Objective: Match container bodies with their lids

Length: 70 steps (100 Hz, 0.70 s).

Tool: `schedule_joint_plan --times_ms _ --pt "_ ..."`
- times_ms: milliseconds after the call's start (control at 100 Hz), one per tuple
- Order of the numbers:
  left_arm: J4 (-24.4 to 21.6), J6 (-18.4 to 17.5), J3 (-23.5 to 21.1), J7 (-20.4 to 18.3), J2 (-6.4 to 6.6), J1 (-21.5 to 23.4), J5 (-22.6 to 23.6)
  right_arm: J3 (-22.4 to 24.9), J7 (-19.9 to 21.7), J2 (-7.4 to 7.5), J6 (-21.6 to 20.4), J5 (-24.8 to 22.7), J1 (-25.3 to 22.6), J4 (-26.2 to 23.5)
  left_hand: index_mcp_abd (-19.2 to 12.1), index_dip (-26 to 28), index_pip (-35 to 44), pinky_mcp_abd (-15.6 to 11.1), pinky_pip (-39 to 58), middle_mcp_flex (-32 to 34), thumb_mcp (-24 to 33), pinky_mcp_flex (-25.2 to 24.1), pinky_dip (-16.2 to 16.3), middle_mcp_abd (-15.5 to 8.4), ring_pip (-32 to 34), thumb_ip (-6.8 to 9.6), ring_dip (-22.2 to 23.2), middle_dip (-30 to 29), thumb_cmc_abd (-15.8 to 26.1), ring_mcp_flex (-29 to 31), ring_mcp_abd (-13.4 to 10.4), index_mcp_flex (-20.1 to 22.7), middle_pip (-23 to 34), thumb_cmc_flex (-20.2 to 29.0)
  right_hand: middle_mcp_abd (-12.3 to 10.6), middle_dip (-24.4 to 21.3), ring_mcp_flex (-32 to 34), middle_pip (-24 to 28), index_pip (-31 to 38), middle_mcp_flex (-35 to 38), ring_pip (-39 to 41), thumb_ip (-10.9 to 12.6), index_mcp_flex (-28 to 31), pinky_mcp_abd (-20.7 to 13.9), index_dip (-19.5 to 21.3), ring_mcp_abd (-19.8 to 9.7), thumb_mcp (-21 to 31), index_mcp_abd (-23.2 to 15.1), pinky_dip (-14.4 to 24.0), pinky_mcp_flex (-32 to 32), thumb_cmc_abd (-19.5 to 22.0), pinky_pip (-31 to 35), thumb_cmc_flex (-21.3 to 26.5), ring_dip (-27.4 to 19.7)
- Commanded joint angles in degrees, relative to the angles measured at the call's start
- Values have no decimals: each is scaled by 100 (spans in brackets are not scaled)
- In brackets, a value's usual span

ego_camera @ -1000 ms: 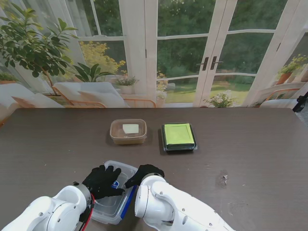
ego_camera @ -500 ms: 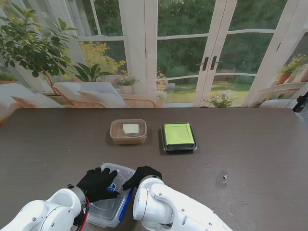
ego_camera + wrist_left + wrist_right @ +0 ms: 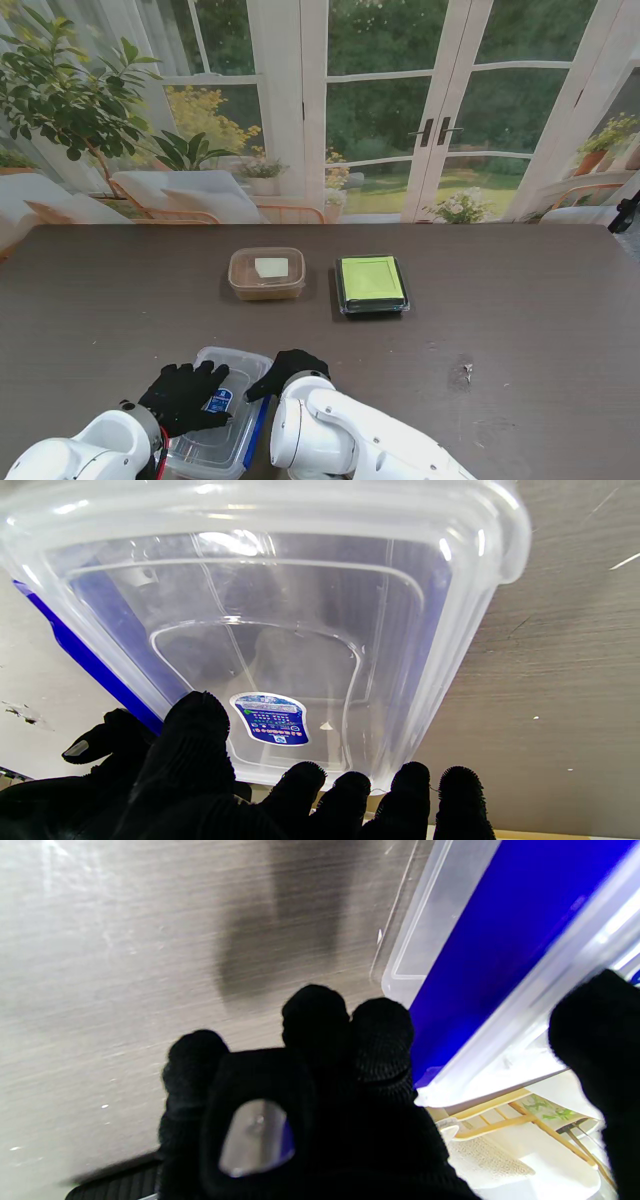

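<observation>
As both hands draw back toward you, clear container (image 3: 215, 415) follows; left hand (image 3: 185, 395) lies splayed on it, ungripping; right hand (image 3: 285, 368) grasps blue-edged rim; lid seems seated, pairing near done.

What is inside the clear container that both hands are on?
The clear container looks empty through its see-through plastic; only a blue sticker shows on it. The left hand covers part of it, and its near end is out of frame.

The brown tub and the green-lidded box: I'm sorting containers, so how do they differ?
The brown tub is translucent tan with rounded corners; the green-lidded box has a black body under a bright green top. The tub shows a pale patch at its middle; the box's top is plain green. The tub stands on my left, the box on my right. Both rest flat on the table, untouched by either hand.
</observation>
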Motion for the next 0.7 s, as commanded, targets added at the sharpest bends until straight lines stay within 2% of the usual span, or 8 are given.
schedule_joint_plan --times_ms 0,120,300,420,690 --pt "298 56 50 -262 11 195 -41 -48 197 -16 295 -83 -132 60 158 251 559 -96 -194 887 -66 -54 -26 215 214 109 89 506 229 50 22 359 1425 -66 -598 -44 -50 355 189 862 41 701 265 31 -43 -1007 1369 -441 24 3447 -484 100 1596 3" --pt "379 31 119 -324 26 148 -8 -64 123 -24 295 -48 -91 90 314 193 465 -108 -203 868 -52 -65 -34 205 207 110 82 498 150 40 4 311 1413 -8 -598 -37 -49 343 210 865 63 687 258 16 -54 -1029 1401 -447 36 3451 -530 118 1615 13" --pt "576 -142 278 -475 49 -32 323 -92 19 -22 294 70 -30 132 557 125 400 -184 -225 747 -6 -98 -53 176 210 131 83 492 -111 7 -60 62 1394 203 -587 -30 -50 329 223 864 76 671 258 15 -73 -1049 1442 -457 43 3451 -580 120 1639 22" --pt "709 -229 363 -392 44 -114 500 -240 -260 9 288 384 98 189 605 97 402 -203 -228 716 6 -94 -62 189 225 138 88 494 -140 8 -73 -17 1401 248 -585 -17 -47 326 236 864 106 651 252 -10 -84 -1070 1461 -454 60 3461 -614 146 1675 37" --pt "975 -300 483 -166 46 -355 475 -217 -356 -84 203 409 181 373 620 47 398 -228 -231 679 -6 -110 -72 194 228 135 88 491 -67 -21 -84 -105 1400 202 -584 -2 -47 307 246 864 130 629 227 -56 -94 -1152 1462 -440 88 3467 -587 172 1711 55"
